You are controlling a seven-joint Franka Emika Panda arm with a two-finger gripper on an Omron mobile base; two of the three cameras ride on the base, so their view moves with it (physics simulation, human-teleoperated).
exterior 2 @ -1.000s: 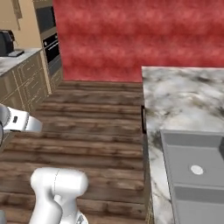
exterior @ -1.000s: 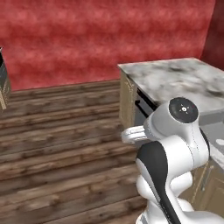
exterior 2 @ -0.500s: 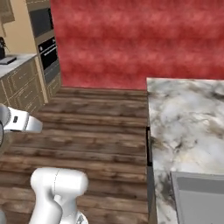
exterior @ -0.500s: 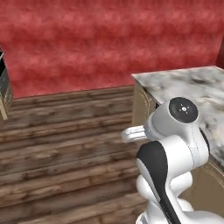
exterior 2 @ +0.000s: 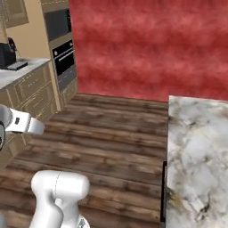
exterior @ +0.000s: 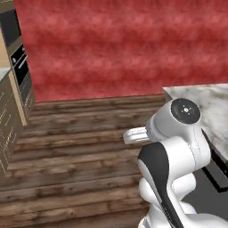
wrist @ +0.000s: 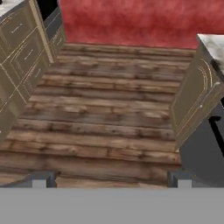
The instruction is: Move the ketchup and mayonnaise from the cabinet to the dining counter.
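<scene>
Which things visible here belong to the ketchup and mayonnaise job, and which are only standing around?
Belong to the job:
dining counter
gripper, open and empty

Only standing around:
built-in oven
drawer units
dark appliance on the far worktop

A rendered home kitchen: a built-in oven set in tan cabinetry, drawer units under a pale worktop, a marble island counter, plank wood floor and a red back wall
</scene>
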